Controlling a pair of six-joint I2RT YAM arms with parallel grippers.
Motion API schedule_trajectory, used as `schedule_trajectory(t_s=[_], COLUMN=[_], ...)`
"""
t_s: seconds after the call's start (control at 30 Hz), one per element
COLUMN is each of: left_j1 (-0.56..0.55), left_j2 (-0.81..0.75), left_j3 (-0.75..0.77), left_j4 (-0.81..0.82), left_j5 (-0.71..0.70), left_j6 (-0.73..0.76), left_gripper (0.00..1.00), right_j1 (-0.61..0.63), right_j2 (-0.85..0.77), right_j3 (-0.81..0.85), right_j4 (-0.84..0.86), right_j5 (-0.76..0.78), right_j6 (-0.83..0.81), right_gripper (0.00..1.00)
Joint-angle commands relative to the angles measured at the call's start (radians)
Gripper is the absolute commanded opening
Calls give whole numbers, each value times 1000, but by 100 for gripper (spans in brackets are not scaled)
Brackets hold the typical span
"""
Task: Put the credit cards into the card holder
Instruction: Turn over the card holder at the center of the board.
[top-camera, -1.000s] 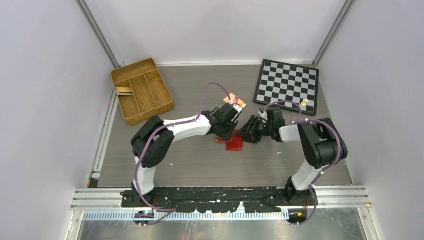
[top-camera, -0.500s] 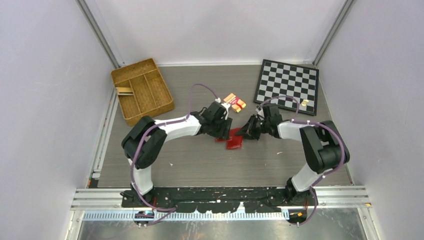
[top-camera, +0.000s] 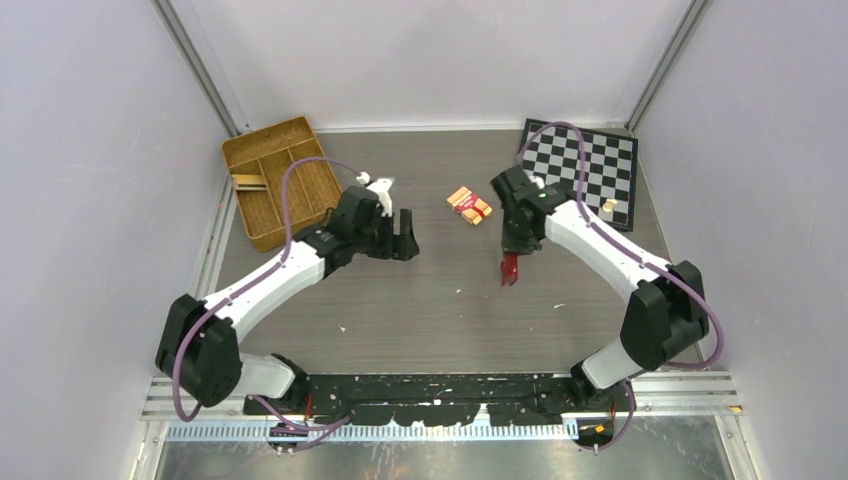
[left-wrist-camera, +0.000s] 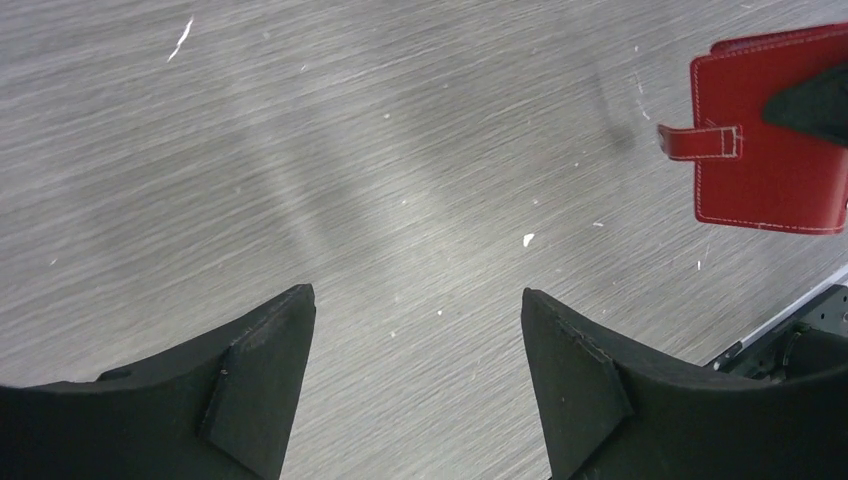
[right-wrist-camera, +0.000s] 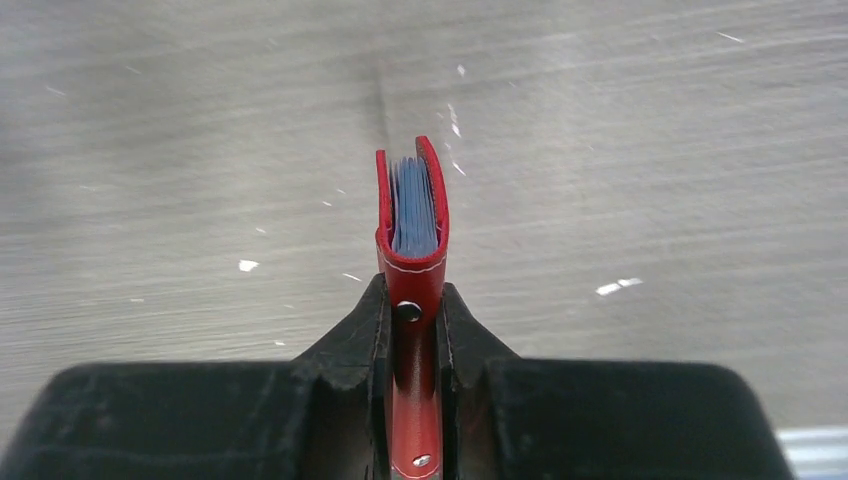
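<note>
**Item 1: card holder** (right-wrist-camera: 412, 215). Dark-red, white stitching, folded shut w/ snap tab (left-wrist-camera: 700, 142) sticking out from one side. Bluish plastic sleeves (right-wrist-camera: 413, 205) show betw. the covers at the far edge. Clamped edge-on in right gripper (right-wrist-camera: 410, 310), one finger on each cover. Hangs below the gripper over mid-right counter (top-camera: 440, 310). Its lower edge is clear of the counter.

**Item 2: left gripper** (left-wrist-camera: 415, 300). Jaws wide apart, nothing betw. them, bare counter below. Sits left of centre, well apart from the holder.

**Item 3: orange-and-red banded pack** (top-camera: 469, 204). Flat on counter, betw. the two grippers, toward the back, near the right wrist.

**Item 4: wicker divided tray** (top-camera: 290, 190). Back-left corner.

**Item 5: chessboard** (top-camera: 585, 170). Back-right corner, w/ a small tan piece (top-camera: 607, 205) on its near right edge.

**Loose credit cards:** none made out.
</note>
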Motion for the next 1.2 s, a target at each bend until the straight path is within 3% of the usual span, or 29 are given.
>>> schedule_trajectory(t_s=[0.0, 0.33, 0.4, 0.53, 0.63, 0.77, 0.97, 1.17], left_j1=[33, 63, 64, 65, 64, 63, 30, -84], left_j2=[-77, -179, -195, -231, -270, -307, -248, -52], left_j3=[-59, -123, -136, -160, -181, -205, -222, -147], left_j4=[-54, -97, -105, -122, -138, -133, -30, 108], left_j5=[50, 49, 49, 41, 31, 31, 54, 36], left_j6=[31, 73, 71, 62, 55, 33, -70, -148], left_gripper=[78, 80, 81, 81, 80, 79, 74, 72], right_j1=[105, 325, 344, 372, 373, 366, 294, 162], right_j2=[84, 491, 549, 594, 577, 516, 361, 171], right_j3=[80, 358, 417, 497, 525, 540, 417, 173], right_j4=[-231, -316, -311, -259, -211, -186, -160, -98], right_j5=[324, 381, 346, 250, 181, 122, 62, -5], right_j6=[68, 204, 212, 213, 195, 164, 118, 89], right_gripper=[0, 5, 15, 46, 58, 66, 67, 67])
